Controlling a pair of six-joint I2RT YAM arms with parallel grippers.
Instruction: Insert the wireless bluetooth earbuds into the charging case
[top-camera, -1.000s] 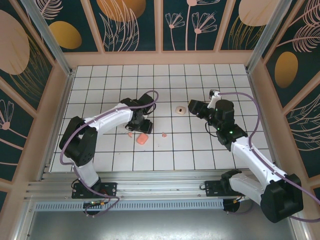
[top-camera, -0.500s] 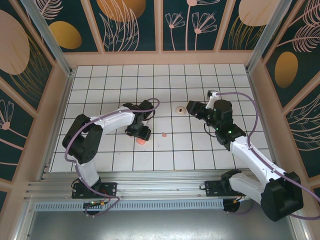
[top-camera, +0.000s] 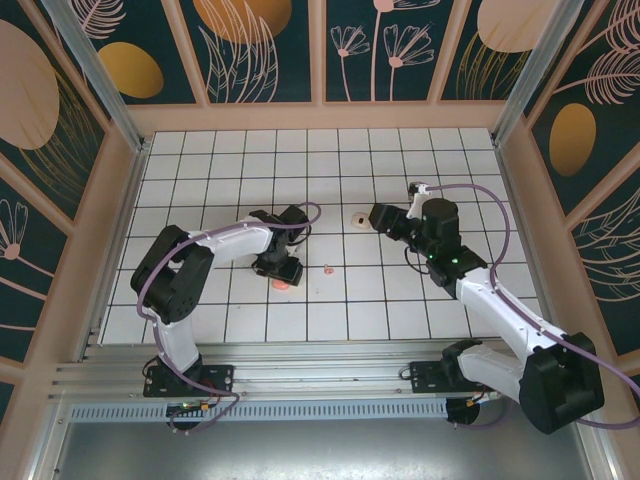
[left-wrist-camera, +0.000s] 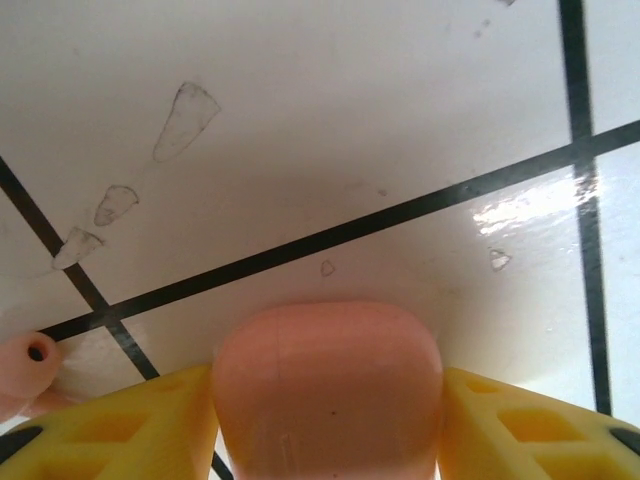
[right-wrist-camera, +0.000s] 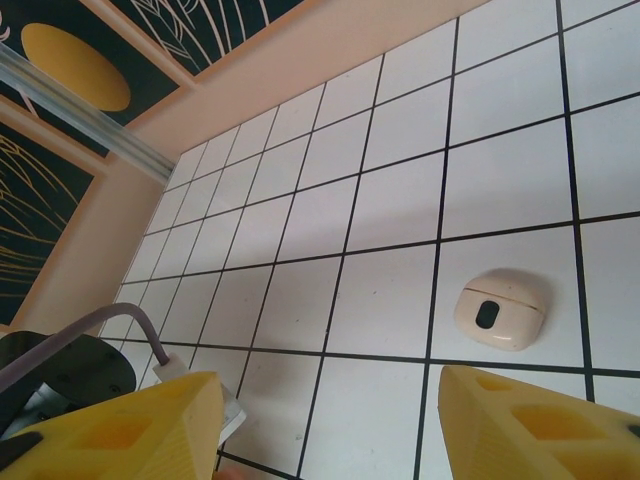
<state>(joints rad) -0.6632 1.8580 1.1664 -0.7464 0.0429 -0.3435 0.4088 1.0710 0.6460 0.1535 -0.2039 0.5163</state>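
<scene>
A salmon-pink rounded block lies on the white tiles, and my left gripper is closing on it, a yellow finger on each side. From above, that gripper covers most of the block. One tiny pink earbud lies just left of the fingers, and another earbud lies a tile to the right. A small cream shell with a seam and a dark oval sits ahead of my open, empty right gripper. I cannot tell whether the block or the shell is the charging case.
Peach walls and aluminium posts fence in the tiled floor. From above, the cream shell lies just left of my right gripper. A purple cable loops over each arm.
My left gripper has come down around the salmon-pink block and is closing on it. The right arm has edged left toward the cream shell, with its jaws unchanged.
</scene>
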